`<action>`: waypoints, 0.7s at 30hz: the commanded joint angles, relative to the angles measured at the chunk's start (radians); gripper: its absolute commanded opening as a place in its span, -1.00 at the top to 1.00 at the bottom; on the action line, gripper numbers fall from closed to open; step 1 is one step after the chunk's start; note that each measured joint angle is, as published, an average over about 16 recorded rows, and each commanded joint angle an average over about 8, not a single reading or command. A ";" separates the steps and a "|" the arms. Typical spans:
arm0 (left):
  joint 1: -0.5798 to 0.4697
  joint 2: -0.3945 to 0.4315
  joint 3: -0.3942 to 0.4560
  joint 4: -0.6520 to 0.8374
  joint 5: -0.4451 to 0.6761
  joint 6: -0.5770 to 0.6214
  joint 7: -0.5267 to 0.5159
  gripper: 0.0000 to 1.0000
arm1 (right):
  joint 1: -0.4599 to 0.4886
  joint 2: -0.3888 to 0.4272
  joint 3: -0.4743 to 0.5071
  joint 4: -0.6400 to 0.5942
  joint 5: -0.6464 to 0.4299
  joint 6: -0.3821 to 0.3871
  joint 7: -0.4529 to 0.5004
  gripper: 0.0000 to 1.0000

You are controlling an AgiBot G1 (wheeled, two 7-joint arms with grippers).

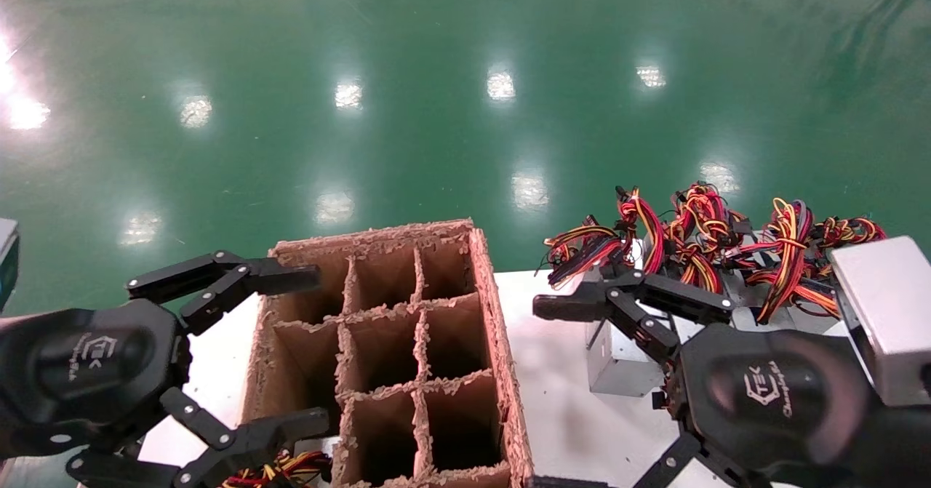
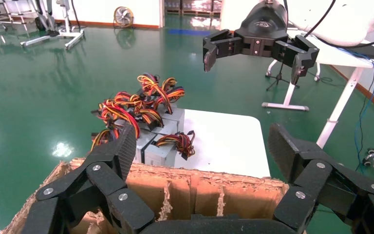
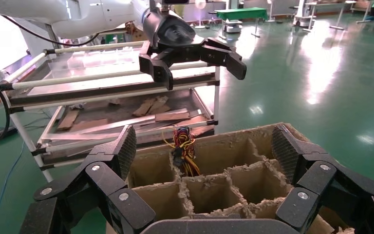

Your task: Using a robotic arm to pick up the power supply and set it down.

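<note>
Factory hall: glossy green floor [image 1: 465, 73].

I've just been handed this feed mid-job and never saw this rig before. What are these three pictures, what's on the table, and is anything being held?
One picture looks down from the robot's head; the other two come from cameras on its wrists. The black claws are its grippers: left gripper beside the cardboard box with dividers, right gripper near the power supplies, grey metal boxes with a tangle of coloured wires, on the white table. Both grippers are open and hold nothing. One wire bundle sits in a box compartment.
</note>
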 commanded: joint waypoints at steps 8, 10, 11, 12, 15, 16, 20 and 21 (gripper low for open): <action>0.000 0.000 0.000 0.000 0.000 0.000 0.000 -1.00 | 0.005 -0.001 -0.004 -0.002 0.001 -0.015 0.002 -1.00; 0.000 0.000 0.000 0.000 0.000 0.000 0.000 -1.00 | 0.004 -0.001 -0.004 -0.002 0.001 -0.012 0.002 -1.00; 0.000 0.000 0.000 0.000 0.000 0.000 0.000 -1.00 | 0.004 -0.001 -0.003 -0.002 0.001 -0.010 0.002 -1.00; 0.000 0.000 0.000 0.000 0.000 0.000 0.000 -1.00 | 0.003 -0.001 -0.003 -0.002 0.001 -0.009 0.002 -1.00; 0.000 0.000 0.000 0.000 0.000 0.000 0.000 -1.00 | 0.002 -0.001 -0.002 -0.001 0.001 -0.006 0.001 -1.00; 0.000 0.000 0.000 0.000 0.000 0.000 0.000 -1.00 | 0.002 -0.001 -0.002 -0.001 0.001 -0.005 0.001 -1.00; 0.000 0.000 0.000 0.000 0.000 0.000 0.000 -1.00 | 0.000 -0.001 -0.001 -0.001 0.001 -0.002 0.001 -1.00; 0.000 0.000 0.000 0.000 0.000 0.000 0.000 -1.00 | 0.000 0.000 -0.001 -0.001 0.001 -0.001 0.001 -1.00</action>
